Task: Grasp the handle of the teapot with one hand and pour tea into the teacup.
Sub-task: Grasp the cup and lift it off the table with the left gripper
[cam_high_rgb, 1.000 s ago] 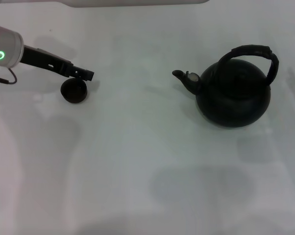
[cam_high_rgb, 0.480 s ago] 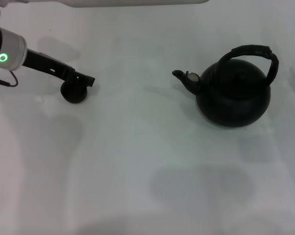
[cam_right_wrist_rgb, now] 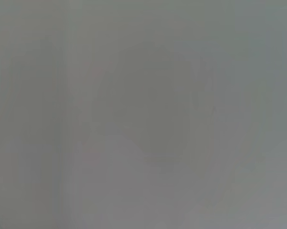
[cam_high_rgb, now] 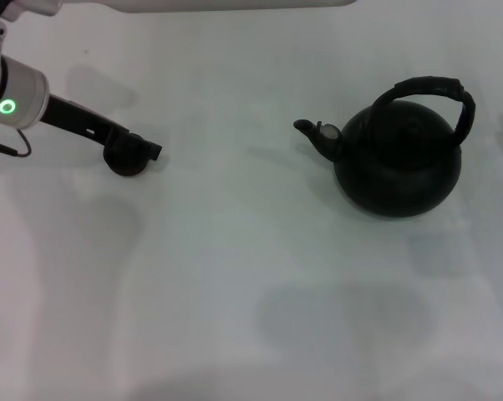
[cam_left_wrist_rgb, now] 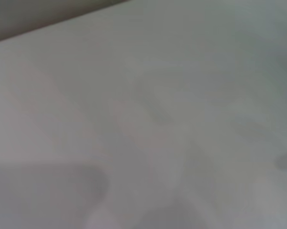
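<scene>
Left gripper (cam_high_rgb: 143, 149) at the teacup (cam_high_rgb: 126, 159), finger state unclear, teapot (cam_high_rgb: 398, 163) upright well to the right, handle (cam_high_rgb: 431, 92) free, white table (cam_high_rgb: 251, 276), right gripper unseen

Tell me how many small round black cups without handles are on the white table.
1. The small round black teacup stands on the white table, on the robot's left, far from the large black teapot. The left gripper partly covers it.

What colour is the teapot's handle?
Black, with a ribbed texture; the handle arches over the teapot, clearest in the head view.
</scene>
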`<move>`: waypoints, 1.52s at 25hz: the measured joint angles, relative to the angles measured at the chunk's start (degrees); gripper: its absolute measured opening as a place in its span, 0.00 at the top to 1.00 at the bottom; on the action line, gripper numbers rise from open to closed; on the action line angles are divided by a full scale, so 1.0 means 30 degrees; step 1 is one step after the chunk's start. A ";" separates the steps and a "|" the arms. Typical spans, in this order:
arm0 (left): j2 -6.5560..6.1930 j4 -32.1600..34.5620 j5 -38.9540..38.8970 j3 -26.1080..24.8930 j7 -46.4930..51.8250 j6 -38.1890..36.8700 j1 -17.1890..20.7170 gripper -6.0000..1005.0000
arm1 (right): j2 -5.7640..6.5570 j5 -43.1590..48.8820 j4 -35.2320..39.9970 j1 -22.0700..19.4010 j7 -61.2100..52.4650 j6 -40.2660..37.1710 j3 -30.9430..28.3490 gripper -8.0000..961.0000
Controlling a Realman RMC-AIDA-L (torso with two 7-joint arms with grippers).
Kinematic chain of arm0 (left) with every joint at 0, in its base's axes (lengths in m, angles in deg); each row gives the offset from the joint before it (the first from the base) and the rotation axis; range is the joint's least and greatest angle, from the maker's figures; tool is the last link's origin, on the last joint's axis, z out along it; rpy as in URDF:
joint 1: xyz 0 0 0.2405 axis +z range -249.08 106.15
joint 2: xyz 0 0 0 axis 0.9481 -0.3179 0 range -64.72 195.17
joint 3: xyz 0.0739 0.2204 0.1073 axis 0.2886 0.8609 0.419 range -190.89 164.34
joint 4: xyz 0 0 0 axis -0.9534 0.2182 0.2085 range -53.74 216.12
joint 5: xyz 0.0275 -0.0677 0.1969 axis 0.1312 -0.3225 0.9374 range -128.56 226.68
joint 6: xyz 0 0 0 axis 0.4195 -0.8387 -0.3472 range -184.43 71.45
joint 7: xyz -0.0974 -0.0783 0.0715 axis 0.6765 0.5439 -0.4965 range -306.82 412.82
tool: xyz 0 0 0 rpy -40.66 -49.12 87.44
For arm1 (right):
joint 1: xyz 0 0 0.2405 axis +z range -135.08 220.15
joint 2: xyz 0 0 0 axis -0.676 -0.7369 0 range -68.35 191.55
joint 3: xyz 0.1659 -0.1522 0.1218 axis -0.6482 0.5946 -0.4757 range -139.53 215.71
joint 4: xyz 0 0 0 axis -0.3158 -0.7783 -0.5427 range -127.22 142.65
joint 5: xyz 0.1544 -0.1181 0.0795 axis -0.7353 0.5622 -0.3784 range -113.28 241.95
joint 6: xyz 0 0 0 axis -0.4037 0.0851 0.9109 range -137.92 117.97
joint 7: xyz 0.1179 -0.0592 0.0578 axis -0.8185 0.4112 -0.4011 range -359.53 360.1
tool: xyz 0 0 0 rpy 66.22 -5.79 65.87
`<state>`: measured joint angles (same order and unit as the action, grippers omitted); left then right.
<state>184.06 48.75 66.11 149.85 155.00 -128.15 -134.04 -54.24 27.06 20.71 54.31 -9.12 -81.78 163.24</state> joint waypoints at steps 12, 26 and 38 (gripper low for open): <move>-0.0003 0.0036 0.0159 -0.0002 0.0223 0.0404 0.0080 0.16 | -0.0001 0.0001 0.0045 -0.0106 -0.0423 -0.0217 0.0019 0.20; 0.0009 0.0036 0.0693 0.0000 0.0518 0.0392 0.0055 0.19 | -0.0010 0.0005 0.0093 -0.0057 -0.0440 -0.0156 0.0149 0.20; -0.0063 0.0035 0.1191 0.0002 0.0516 -0.0015 -0.0638 0.29 | -0.0030 0.0005 0.0098 0.0012 -0.0440 -0.0110 0.0146 0.20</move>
<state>183.87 48.85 69.68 149.86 156.55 -128.20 -135.96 -54.33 27.07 21.00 54.35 -10.44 -82.11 163.68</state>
